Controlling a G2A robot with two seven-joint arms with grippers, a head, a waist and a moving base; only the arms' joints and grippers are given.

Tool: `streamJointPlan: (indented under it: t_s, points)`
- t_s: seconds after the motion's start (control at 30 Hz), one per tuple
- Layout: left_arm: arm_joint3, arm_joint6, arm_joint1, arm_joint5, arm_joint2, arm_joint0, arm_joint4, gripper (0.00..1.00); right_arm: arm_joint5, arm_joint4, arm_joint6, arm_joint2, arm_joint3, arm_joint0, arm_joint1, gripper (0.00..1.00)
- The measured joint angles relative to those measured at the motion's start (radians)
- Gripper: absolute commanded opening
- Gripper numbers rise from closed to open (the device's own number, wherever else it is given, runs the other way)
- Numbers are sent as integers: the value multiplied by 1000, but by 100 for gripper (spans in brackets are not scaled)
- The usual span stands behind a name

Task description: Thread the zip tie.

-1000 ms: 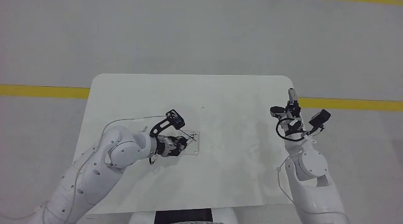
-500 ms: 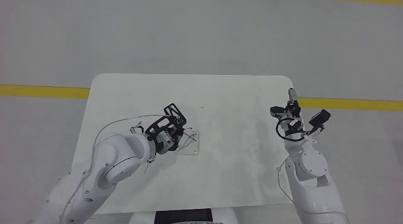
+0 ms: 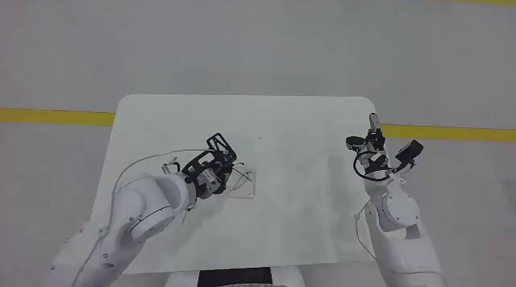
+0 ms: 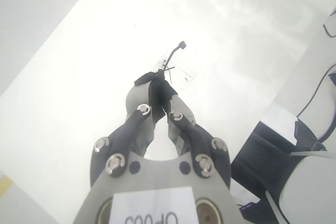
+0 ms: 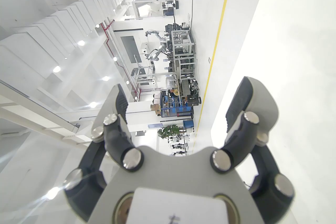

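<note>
A thin black zip tie (image 4: 171,55) sticks out from my left gripper (image 4: 159,79), which is shut on it, the tie's small square head (image 4: 181,45) at the far end. The tie hangs just over a small clear plate (image 4: 183,71) lying on the white table (image 4: 86,57). From above, the left gripper (image 3: 216,169) is at the left edge of that clear plate (image 3: 244,186), a little left of the table's middle. My right gripper (image 3: 365,145) is held up at the table's right edge, open and holding nothing. Its fingers (image 5: 244,99) stand wide apart around the right gripper (image 5: 183,96).
The white table (image 3: 306,126) has nothing else on it apart from the plate. A yellow floor line (image 3: 48,116) runs behind it on both sides. A thin white cable (image 3: 141,160) loops along my left arm.
My left wrist has turned and risen a little over the plate with the zip tie still in it. The right arm has stayed where it was.
</note>
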Motion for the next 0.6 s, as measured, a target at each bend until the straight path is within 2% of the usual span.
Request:
streamJointPlan:
  t_s: [0.4,0.47,0.53,0.6]
  points:
    - [3,8,0,-2,0,0,1,0,0,0,0,0,0,0,0,100]
    - [8,43,5,-38,-14,6,9,0,0,0,0,0,0,0,0,100]
    - [6,69,15,-89,-54,20,15,0,0,0,0,0,0,0,0,100]
    - [-12,83,27,-107,-89,37,23,0,0,0,0,0,0,0,0,100]
